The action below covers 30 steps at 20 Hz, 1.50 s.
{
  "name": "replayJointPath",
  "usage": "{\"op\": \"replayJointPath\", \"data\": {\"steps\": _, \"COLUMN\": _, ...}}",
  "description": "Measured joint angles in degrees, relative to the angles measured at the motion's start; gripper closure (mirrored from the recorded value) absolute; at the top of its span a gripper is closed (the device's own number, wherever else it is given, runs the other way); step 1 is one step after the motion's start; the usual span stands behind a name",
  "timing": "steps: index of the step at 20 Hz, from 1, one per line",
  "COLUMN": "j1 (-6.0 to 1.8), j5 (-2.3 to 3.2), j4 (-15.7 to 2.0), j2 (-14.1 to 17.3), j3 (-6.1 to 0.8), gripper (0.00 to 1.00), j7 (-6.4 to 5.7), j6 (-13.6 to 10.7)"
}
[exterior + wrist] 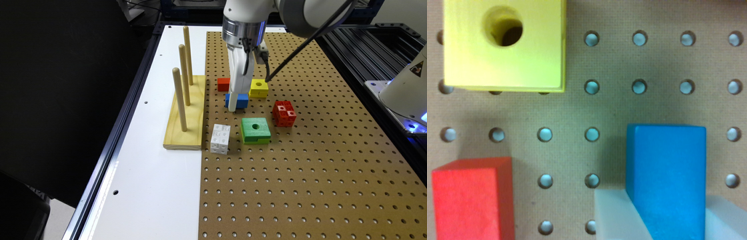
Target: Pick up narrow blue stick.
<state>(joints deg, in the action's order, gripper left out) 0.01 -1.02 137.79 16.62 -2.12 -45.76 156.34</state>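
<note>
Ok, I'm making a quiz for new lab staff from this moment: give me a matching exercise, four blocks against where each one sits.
Things:
1. narrow blue stick
2. yellow block
3. green block
4. white cube

Places:
A. beside the wooden peg base
B. hole on top, beside the red studded cube
C. between the gripper fingers
D. hole on top, farthest back

Pairs: 1-C, 2-D, 3-B, 4-A

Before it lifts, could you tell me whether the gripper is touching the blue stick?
Touching: in the wrist view both fingers press against the sides of the blue stick, no gap.
</note>
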Motion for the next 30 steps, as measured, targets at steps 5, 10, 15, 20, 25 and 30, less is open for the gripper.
{"op": "replayJointPath", "data": {"steps": 5, "j1": 0.0, "j5": 0.0, "j4": 0.1, "j2": -1.9, "j3": 0.0, "gripper": 1.0, "j7": 0.0, "j6": -2.3}}
{"op": "replayJointPath", "data": {"steps": 10, "j1": 0.0, "j5": 0.0, "j4": 0.12, "j2": -2.6, "j3": 0.0, "gripper": 1.0, "j7": 0.0, "j6": -2.6}}
{"op": "replayJointPath", "data": {"steps": 15, "j1": 0.0, "j5": 0.0, "j4": 0.16, "j2": -7.2, "j3": 0.0, "gripper": 1.0, "j7": 0.0, "j6": -7.3}}
{"op": "replayJointPath", "data": {"steps": 20, "j1": 0.0, "j5": 0.0, "j4": 0.15, "j2": -11.0, "j3": 0.0, "gripper": 1.0, "j7": 0.0, "j6": -10.8}}
{"op": "replayJointPath", "data": {"steps": 25, "j1": -0.01, "j5": 0.0, "j4": 0.17, "j2": -13.2, "j3": 0.0, "gripper": 1.0, "j7": 0.0, "j6": -13.2}}
{"op": "replayJointPath", "data": {"steps": 30, "j1": -0.01, "j5": 0.0, "j4": 0.17, "j2": -13.2, "j3": 0.0, "gripper": 1.0, "j7": 0.0, "j6": -13.2}}
